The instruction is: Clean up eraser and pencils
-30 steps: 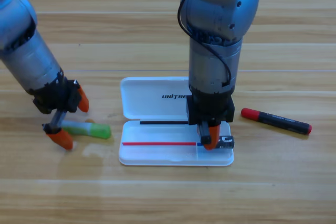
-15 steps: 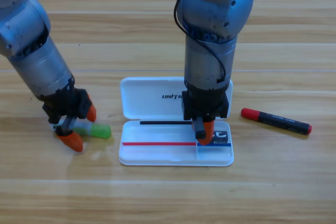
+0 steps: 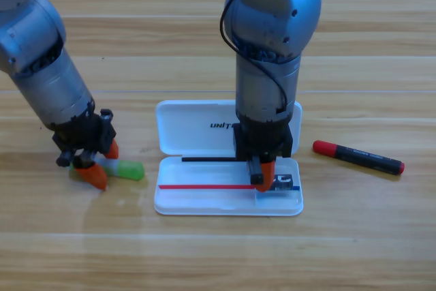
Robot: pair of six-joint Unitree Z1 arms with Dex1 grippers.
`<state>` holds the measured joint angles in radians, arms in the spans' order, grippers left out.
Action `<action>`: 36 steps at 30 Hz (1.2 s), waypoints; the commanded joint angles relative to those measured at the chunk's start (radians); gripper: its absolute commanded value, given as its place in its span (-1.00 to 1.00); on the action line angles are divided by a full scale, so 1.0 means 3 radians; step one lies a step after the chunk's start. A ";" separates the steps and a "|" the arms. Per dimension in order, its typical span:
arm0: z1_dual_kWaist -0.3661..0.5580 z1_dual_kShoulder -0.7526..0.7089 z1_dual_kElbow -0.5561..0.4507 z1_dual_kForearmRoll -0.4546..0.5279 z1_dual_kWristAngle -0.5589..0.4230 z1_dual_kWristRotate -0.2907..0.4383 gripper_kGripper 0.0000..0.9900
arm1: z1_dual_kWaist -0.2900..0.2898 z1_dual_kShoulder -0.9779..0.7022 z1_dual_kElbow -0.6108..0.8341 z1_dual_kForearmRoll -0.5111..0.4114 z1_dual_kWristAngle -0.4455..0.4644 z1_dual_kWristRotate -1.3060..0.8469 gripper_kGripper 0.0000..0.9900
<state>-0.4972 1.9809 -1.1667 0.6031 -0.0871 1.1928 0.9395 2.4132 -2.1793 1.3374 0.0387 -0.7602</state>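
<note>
In the white case lies the eraser under the right gripper; left of the case, the left gripper straddles the green pen; the black pen lies right.

two pens (one green, one black with a red cap), one eraser, one white case, two arms, one table.

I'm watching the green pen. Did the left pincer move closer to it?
Yes. The left pincer slid rightward along the green pen, toward the white case.
</note>
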 commanded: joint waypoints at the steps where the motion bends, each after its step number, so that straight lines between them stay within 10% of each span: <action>1: -0.0071 0.0060 0.0018 -0.0037 0.0050 -0.0028 -0.18 | -0.0094 0.0193 0.0024 0.0072 -0.0047 -0.0007 -1.00; 8: -0.0071 0.0044 0.0023 -0.0037 0.0055 0.0007 -0.70 | -0.0094 0.0193 0.0039 0.0072 -0.0052 -0.0007 -1.00; 14: -0.0071 0.0060 0.0029 -0.0037 0.0081 0.0018 -0.74 | -0.0094 0.0173 0.0034 0.0072 -0.0052 -0.0002 -1.00; 18: -0.0071 0.0085 0.0029 -0.0037 0.0111 0.0013 -0.74 | -0.0094 0.0152 0.0044 0.0072 -0.0052 0.0018 0.41; 20: -0.0071 0.0095 0.0029 -0.0037 0.0117 0.0013 -0.77 | -0.0094 0.0137 0.0049 0.0072 -0.0052 0.0029 0.64; 36: -0.0071 0.0014 -0.0565 0.0684 0.0132 -0.0059 -0.99 | -0.0094 -0.1065 0.0903 0.0216 0.0346 -0.0002 0.79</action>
<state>-0.4973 1.9807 -1.2547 0.7156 -0.0634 1.1934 0.9386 2.3176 -2.0541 1.3813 0.0833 -0.7575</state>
